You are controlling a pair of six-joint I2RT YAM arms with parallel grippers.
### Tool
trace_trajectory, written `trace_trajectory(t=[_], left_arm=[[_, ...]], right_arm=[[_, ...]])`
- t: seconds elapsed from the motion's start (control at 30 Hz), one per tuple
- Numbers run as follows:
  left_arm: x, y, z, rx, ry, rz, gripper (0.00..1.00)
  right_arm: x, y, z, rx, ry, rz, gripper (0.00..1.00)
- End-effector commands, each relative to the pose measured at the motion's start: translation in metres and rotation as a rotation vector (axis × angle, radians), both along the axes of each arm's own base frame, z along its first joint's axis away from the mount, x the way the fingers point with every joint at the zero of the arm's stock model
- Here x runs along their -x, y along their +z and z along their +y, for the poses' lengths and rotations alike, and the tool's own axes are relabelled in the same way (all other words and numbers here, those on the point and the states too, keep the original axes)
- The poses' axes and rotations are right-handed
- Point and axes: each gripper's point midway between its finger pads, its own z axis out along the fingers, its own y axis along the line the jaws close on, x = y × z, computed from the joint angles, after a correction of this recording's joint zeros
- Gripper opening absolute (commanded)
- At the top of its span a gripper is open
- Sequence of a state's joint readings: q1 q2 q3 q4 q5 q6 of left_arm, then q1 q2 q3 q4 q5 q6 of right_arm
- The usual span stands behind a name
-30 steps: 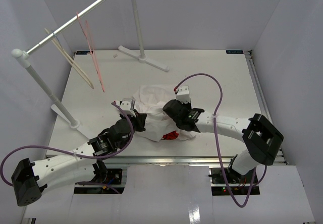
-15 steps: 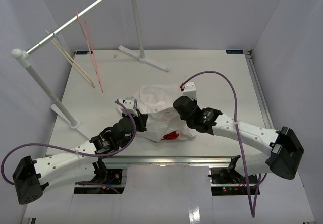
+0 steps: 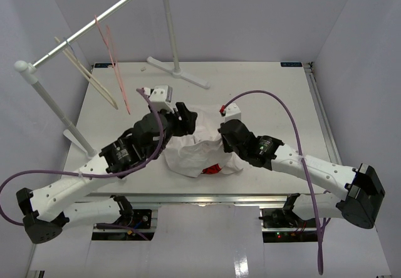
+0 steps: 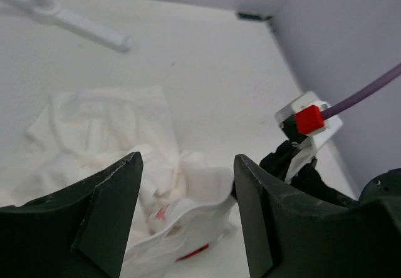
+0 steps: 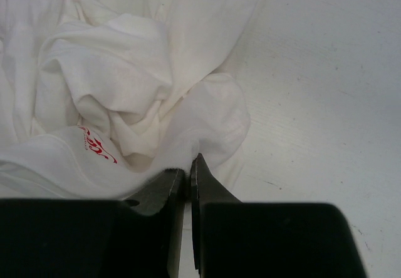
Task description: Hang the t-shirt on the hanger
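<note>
T-shirt (image 3: 191, 156), white with red print, lies crumpled at centre frame on the table (image 3: 282, 102). Right gripper (image 5: 188, 165) is pinched shut on a fold of it. Left gripper (image 4: 188, 162) hovers above, jaws apart (nothing between them). Hanger (image 3: 88, 74) hangs on the rail (image 3: 94, 22), upper left.

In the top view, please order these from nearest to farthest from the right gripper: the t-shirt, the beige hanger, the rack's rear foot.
1. t-shirt: table centre, pinched in the right gripper.
2. rack's rear foot: behind it, near the table's far edge.
3. beige hanger: hanging far left.
</note>
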State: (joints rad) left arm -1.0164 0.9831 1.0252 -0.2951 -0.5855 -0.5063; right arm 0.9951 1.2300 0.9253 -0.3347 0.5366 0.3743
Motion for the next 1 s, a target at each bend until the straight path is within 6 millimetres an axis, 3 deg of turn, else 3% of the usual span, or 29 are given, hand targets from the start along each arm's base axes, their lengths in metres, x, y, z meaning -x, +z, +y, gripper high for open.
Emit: trace_trajectory(t=[0.0, 0.07, 0.27, 0.43, 0.6, 0.83, 0.93, 0.97], left_arm=[[-0.014, 0.039, 0.017, -0.196, 0.123, 0.065, 0.70], [-0.020, 0.079, 0.023, -0.176, 0.184, 0.040, 0.71], [-0.026, 0.143, 0.087, -0.250, 0.467, -0.069, 0.75], [-0.004, 0.175, 0.143, -0.154, 0.602, -0.096, 0.75], [0.021, 0.190, 0.192, -0.076, 0.658, -0.155, 0.75], [0.042, 0.196, 0.243, -0.070, 0.805, -0.202, 0.76], [0.051, 0.198, 0.260, -0.115, 0.860, -0.223, 0.76], [0.049, 0.191, 0.255, -0.144, 0.864, -0.219, 0.76]], right_arm=[[0.001, 0.004, 0.013, -0.047, 0.063, -0.012, 0.08], [0.001, 0.002, 0.013, -0.046, 0.066, -0.012, 0.08], [0.004, -0.002, 0.012, -0.044, 0.080, -0.013, 0.08], [0.004, -0.007, 0.014, -0.030, 0.095, 0.002, 0.08], [0.005, -0.014, 0.015, -0.019, 0.101, 0.016, 0.08], [0.008, -0.018, 0.018, -0.015, 0.119, 0.030, 0.08], [0.009, -0.017, 0.020, -0.027, 0.128, 0.029, 0.08], [0.010, -0.017, 0.022, -0.035, 0.140, 0.036, 0.08]])
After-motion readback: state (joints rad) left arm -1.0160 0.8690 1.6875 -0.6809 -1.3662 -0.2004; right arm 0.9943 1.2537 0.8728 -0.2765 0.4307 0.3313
